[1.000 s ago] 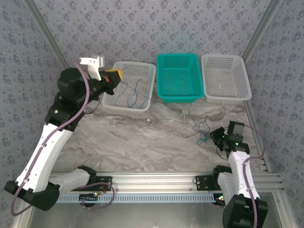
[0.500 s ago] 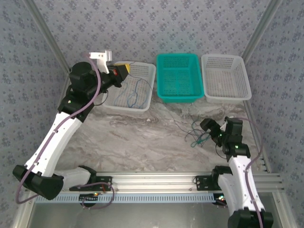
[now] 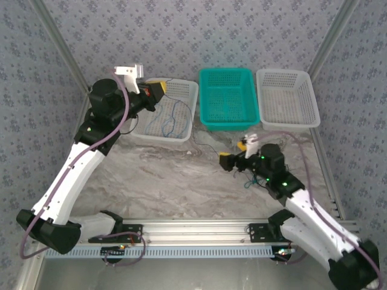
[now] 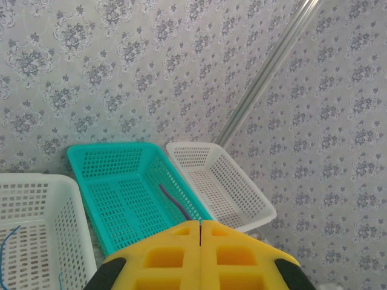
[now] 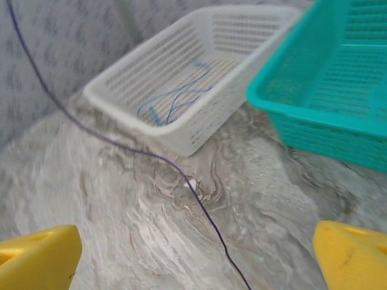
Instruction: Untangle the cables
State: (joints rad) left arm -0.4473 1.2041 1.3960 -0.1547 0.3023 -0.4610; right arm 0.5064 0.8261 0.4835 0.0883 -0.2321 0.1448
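Partly done: thin blue wavy cable (image 3: 172, 118) lies in the left white mesh basket (image 3: 188, 90), while a thin dark wire (image 5: 151, 154) crosses the marble table (image 5: 91, 193) between the wide-spread right gripper (image 5: 195, 257) and a small teal-green tangle (image 3: 247, 180) awaits sorting; left gripper (image 4: 199, 228) pressed together, the dark wire held in it

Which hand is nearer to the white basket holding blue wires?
Left. The left hand hovers over the white basket's left end; the right hand is above the table, before the teal basket.

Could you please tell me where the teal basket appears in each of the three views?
Top external: the teal basket sits top centre.
Left wrist: teal basket at centre-left.
Right wrist: teal basket at upper right.
Shared landmark: the white basket holding blue cables, right beside it.
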